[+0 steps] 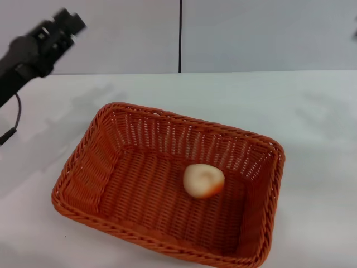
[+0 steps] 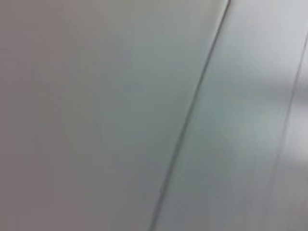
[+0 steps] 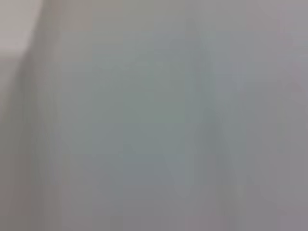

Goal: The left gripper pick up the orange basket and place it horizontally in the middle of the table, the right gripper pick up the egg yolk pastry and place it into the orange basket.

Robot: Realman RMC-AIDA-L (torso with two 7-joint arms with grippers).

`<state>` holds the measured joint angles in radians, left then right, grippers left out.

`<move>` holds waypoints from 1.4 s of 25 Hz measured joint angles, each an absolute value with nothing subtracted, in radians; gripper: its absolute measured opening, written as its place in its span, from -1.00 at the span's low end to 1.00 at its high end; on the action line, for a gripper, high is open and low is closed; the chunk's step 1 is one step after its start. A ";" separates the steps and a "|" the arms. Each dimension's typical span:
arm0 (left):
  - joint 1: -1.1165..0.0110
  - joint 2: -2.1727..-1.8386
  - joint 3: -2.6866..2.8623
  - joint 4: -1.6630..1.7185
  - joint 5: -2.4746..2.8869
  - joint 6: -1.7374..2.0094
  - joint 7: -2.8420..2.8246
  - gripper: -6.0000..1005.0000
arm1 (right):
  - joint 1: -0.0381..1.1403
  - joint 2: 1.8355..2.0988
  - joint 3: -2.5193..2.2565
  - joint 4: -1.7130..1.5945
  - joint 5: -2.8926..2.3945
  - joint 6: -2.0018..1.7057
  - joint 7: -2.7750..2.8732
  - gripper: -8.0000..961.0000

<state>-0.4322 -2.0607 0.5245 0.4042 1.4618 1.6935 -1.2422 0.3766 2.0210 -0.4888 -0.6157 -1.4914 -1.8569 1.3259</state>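
Observation:
The orange basket (image 1: 89, 167) lies flat in the middle of the white table (image 1: 312, 111), its long side running left to right and slightly skewed. Inside it, right of centre on the woven floor, rests the egg yolk pastry (image 1: 203, 180), pale cream with an orange patch on its near edge. My left gripper (image 1: 64, 25) hangs raised at the far left, well above and behind the basket, touching nothing. Of the right arm only a dark sliver (image 1: 355, 32) shows at the right edge; the right gripper itself is out of view. Both wrist views show only blank grey surface.
A grey wall with a dark vertical seam (image 1: 180, 36) stands behind the table. A thin black cable (image 1: 14, 120) hangs from the left arm over the table's left side. White tabletop surrounds the basket to the left, behind and to the right.

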 joint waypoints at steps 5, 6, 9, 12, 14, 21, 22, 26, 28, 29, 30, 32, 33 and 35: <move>-0.411 -2.065 0.524 0.253 1.253 1.709 -0.994 -0.07 | 0.315 2.028 -0.220 -0.422 -1.425 -1.826 1.080 0.25; -0.401 -2.066 0.524 0.223 1.201 1.712 -0.943 -0.07 | 0.304 2.037 -0.169 -0.401 -1.423 -1.806 1.043 0.25; -0.388 -2.067 0.523 0.185 1.137 1.717 -0.880 -0.07 | 0.283 2.062 -0.013 -0.349 -1.421 -1.751 0.948 0.25; -0.357 -2.068 0.523 0.114 1.017 1.729 -0.758 -0.07 | 0.271 2.071 0.098 -0.291 -1.420 -1.716 0.882 0.25; -0.346 -2.068 0.523 0.098 0.990 1.733 -0.724 -0.07 | 0.266 2.070 0.153 -0.256 -1.420 -1.697 0.856 0.25; -0.322 -2.069 0.513 0.079 0.962 1.732 -0.688 -0.06 | 0.268 2.071 0.208 -0.246 -1.420 -1.650 0.850 0.25; -0.318 -2.069 0.492 0.054 0.957 1.732 -0.652 -0.06 | 0.271 2.071 0.211 -0.245 -1.420 -1.642 0.850 0.25; -0.314 -2.069 0.455 0.023 0.954 1.731 -0.622 0.07 | 0.276 2.070 0.212 -0.245 -1.420 -1.633 0.849 0.25; -0.311 -2.069 0.451 0.023 0.954 1.733 -0.622 0.21 | 0.278 2.070 0.212 -0.245 -1.420 -1.627 0.849 0.25; -0.309 -2.069 0.451 0.021 0.954 1.733 -0.625 0.28 | 0.278 2.070 0.213 -0.245 -1.420 -1.624 0.849 0.25; -0.309 -2.069 0.451 0.021 0.954 1.733 -0.625 0.32 | 0.278 2.070 0.213 -0.245 -1.420 -1.622 0.849 0.25; -0.308 -2.067 0.451 0.017 0.956 1.732 -0.632 0.42 | 0.278 2.070 0.214 -0.244 -1.420 -1.619 0.849 0.25; -0.308 -2.067 0.451 0.016 0.956 1.730 -0.632 0.47 | 0.278 2.069 0.215 -0.244 -1.421 -1.617 0.849 0.25; -0.308 -2.066 0.451 0.016 0.955 1.729 -0.630 0.56 | 0.279 2.069 0.220 -0.244 -1.421 -1.614 0.849 0.25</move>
